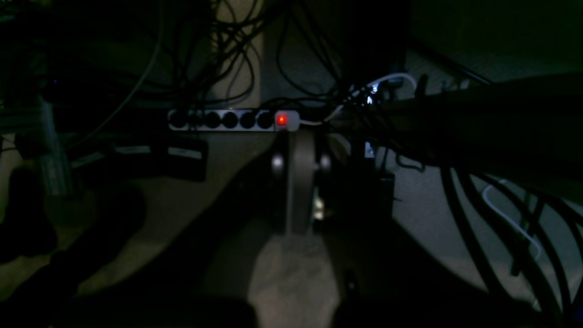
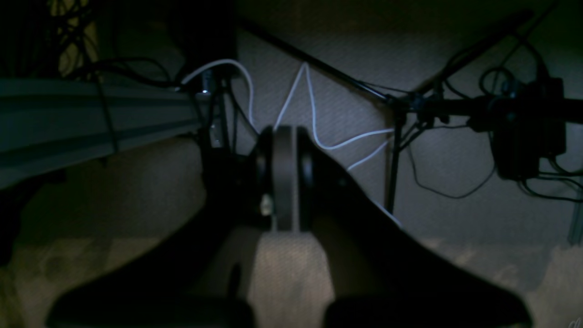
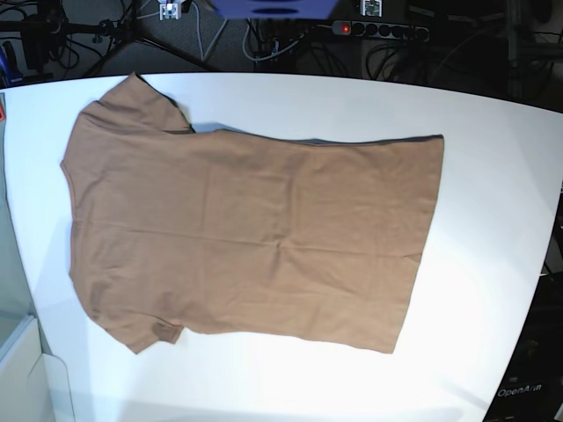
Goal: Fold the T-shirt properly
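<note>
Overhead, just the tips of both grippers show at the top edge; the plain tan-brown cotton T-shirt (image 3: 251,237) lies flat on the white table (image 3: 493,220). Dim wrist views show left gripper (image 1: 298,150) and right gripper (image 2: 284,150) closed, empty.

A: Where does the base view sit?

B: High above the white table (image 3: 493,264), looking almost straight down; the whole T-shirt (image 3: 255,237) fits in it, with cables and a power strip (image 3: 380,30) along the far edge.

A: And the wrist views?

B: Both sit low and close behind their own closed fingers, facing dim floor and cables. The left gripper (image 1: 298,182) points at a power strip (image 1: 233,120); the right gripper (image 2: 284,177) at a white cable (image 2: 314,123).

A: Anything shared?

B: Perhaps the strip with its red light.
</note>
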Robot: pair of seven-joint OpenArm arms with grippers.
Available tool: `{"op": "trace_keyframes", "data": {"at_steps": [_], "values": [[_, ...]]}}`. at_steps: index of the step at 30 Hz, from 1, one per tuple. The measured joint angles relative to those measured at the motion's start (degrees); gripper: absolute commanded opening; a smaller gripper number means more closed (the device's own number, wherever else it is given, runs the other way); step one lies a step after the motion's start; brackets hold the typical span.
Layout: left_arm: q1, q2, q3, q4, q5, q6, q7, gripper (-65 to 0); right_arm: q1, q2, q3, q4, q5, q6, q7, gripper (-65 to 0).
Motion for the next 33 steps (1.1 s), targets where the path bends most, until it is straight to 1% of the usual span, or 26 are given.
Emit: {"op": "trace_keyframes", "data": {"at_steps": [3, 5, 6, 7, 10, 12, 13, 14, 18, 20, 22, 27, 32, 33], "values": [[0.0, -0.22, 0.0, 0.0, 0.22, -0.07, 0.0, -64.0, -0.09, 0.02, 0.0, 0.0, 0.02, -0.02, 0.26, -65.0], [-0.02, -0.96, 0.04, 0.0, 0.52, -0.22, -0.04, -64.0, -0.24, 0.0, 0.0, -0.04, 0.0, 0.0, 3.23, -65.0], [0.0, -1.49, 0.04, 0.0, 0.39, -1.18, -0.04, -64.0, -0.42, 0.0, 0.0, 0.0, 0.02, 0.0, 5.22, -65.0], [0.02, -2.03, 0.04, 0.0, 0.02, -2.91, -0.07, -64.0, -0.72, 0.0, 0.0, 0.04, 0.04, 0.0, 6.75, -65.0], [0.22, -3.19, -0.42, 0.09, -0.85, -10.19, -0.94, -64.0, -2.27, -0.04, 0.0, 0.04, 0.02, 0.0, 12.31, -65.0], [0.35, -3.06, -0.39, 0.02, -0.44, -12.9, -3.74, -64.0, -3.17, -0.07, 0.0, -0.07, 0.02, 0.0, 14.95, -65.0], [0.55, -2.97, -0.39, 0.04, -0.24, -13.38, -5.97, -64.0, -3.34, -0.07, 0.0, -0.13, 0.02, 0.0, 16.06, -65.0], [0.85, -2.78, -0.39, 0.07, -0.28, -13.4, -8.35, -64.0, -3.58, -0.15, 0.0, -0.11, 0.04, 0.0, 16.76, -65.0], [2.86, -2.75, -0.39, 0.04, -0.31, -13.4, -14.84, -64.0, -4.17, -0.15, 0.07, 0.0, 0.07, -0.02, 20.94, -65.0], [3.78, -2.73, -0.39, 0.04, -0.28, -13.4, -16.76, -64.0, -4.63, -0.02, 0.07, 0.07, 0.09, -0.02, 22.34, -65.0], [4.5, -2.73, -0.39, 0.04, -0.28, -13.4, -18.34, -64.0, -5.66, -0.02, 0.17, 0.04, 0.07, -0.02, 25.03, -65.0], [6.82, -2.93, -0.46, 0.07, -0.24, -13.42, -24.35, -64.0, -9.35, -0.02, 0.17, 0.02, 0.09, 0.0, 33.14, -64.9], [10.23, -4.09, -0.46, 0.04, -0.31, -13.57, -29.88, -64.0, -10.51, 0.0, 0.17, 0.04, 0.07, 0.0, 33.03, -64.9], [10.86, -4.22, -0.46, 0.52, -0.5, -13.57, -29.75, -64.0, -10.56, 0.0, 0.17, 0.11, 0.09, 0.0, 33.07, -64.9]]}}
